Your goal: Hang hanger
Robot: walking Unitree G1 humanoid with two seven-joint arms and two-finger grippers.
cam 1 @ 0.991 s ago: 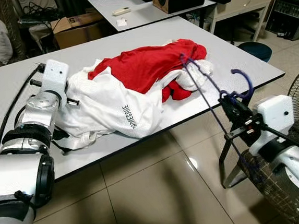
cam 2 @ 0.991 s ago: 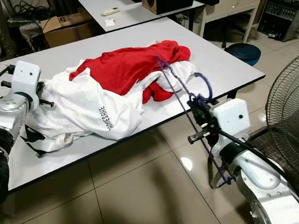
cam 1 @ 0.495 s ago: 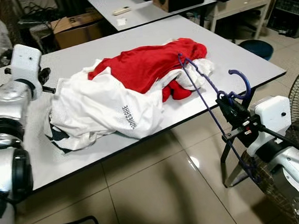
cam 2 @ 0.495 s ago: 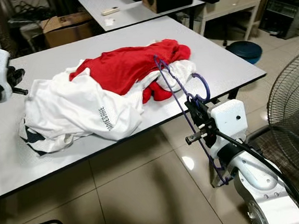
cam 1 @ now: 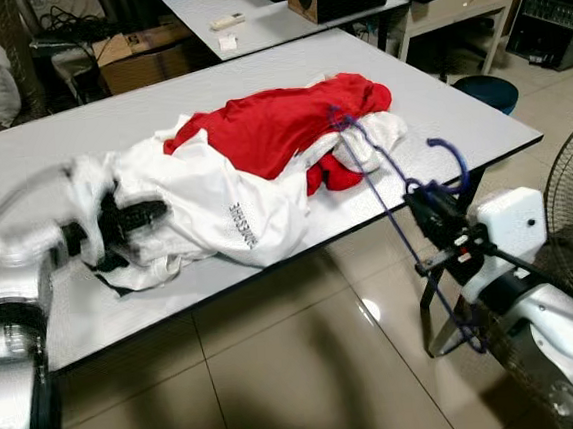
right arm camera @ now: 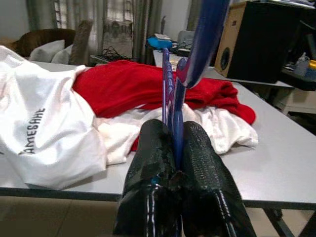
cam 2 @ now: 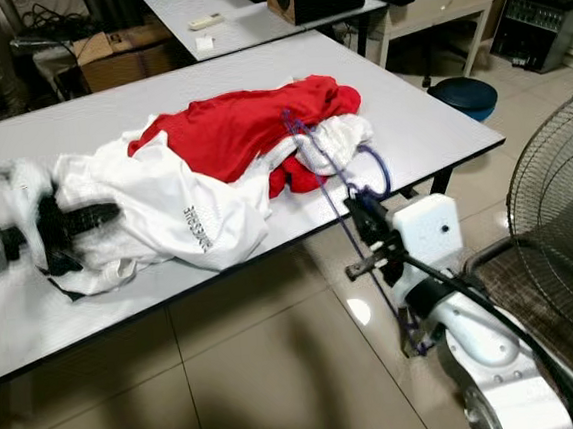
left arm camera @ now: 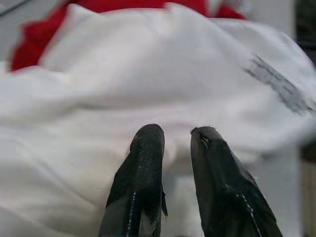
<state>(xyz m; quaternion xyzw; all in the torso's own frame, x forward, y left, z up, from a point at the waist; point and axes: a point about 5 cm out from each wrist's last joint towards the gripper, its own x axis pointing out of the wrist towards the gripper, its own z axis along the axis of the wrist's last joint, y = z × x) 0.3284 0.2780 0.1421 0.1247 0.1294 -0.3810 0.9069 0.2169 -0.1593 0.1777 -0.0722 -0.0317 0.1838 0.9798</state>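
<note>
Off the table's near right edge, the right gripper (cam 1: 436, 223) has its 2 fingers clamped on the blue hanger (cam 1: 384, 181) just below its hook, the silver forearm angled up from the floor side. From there the hanger's far end is held in the air above the red garment (cam 1: 279, 125) on the grey table (cam 1: 460, 129). At the table's left, the blurred left gripper (cam 1: 131, 216) lies level against the white shirt (cam 1: 215, 196). Its wrist view shows both fingers (left arm camera: 143, 173) slightly apart, empty, tips at the white cloth.
</note>
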